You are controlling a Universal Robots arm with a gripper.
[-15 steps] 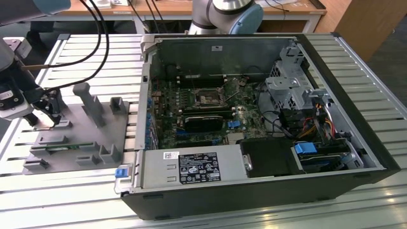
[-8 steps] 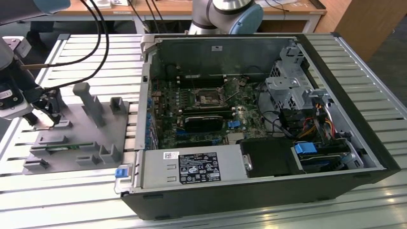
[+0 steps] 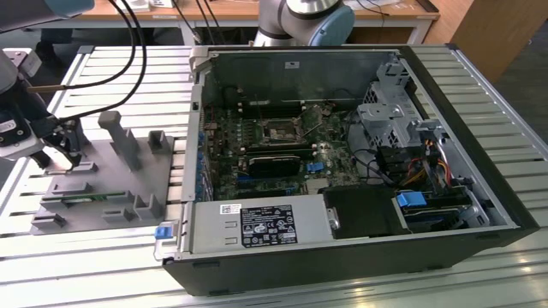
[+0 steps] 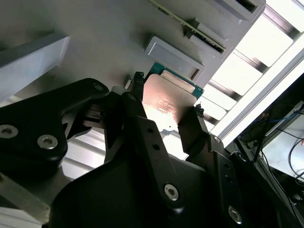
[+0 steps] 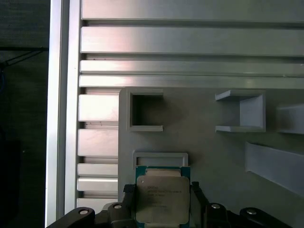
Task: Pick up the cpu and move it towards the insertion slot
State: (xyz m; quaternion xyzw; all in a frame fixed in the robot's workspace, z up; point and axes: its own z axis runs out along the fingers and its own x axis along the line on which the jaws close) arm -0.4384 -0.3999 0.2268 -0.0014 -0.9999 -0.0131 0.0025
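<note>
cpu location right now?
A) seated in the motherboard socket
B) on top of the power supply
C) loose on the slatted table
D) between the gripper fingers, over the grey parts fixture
D: in the first wrist view the cpu sits between the fingers of the gripper, over the grey fixture. In the exterior view the insertion slot is well away from it, inside the case.

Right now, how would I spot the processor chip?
On the exterior view's left, beside the open black computer case, lies a grey plastic holder plate. There the black tool grips a flat square silver-topped chip; unlike the grey brackets nearby, it shines and has a green rim.
</note>
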